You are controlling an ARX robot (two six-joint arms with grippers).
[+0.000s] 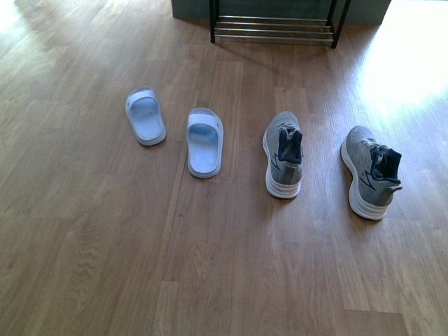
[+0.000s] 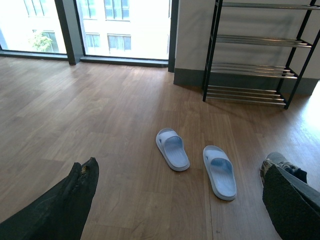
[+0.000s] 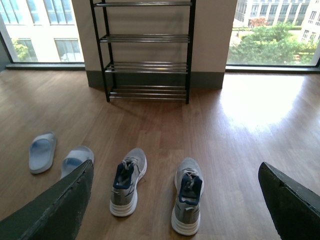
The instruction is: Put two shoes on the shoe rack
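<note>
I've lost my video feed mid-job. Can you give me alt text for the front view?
Two grey sneakers stand apart on the wooden floor at right, heels toward the camera and toes toward the shoe rack at the top edge. Two pale blue slides lie to their left. No arm is in view.

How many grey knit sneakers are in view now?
2. One grey knit sneaker stands on the wooden floor just right of a pale blue slide; the other is further right. Neither is on the black-framed chrome-rod rack.
</note>
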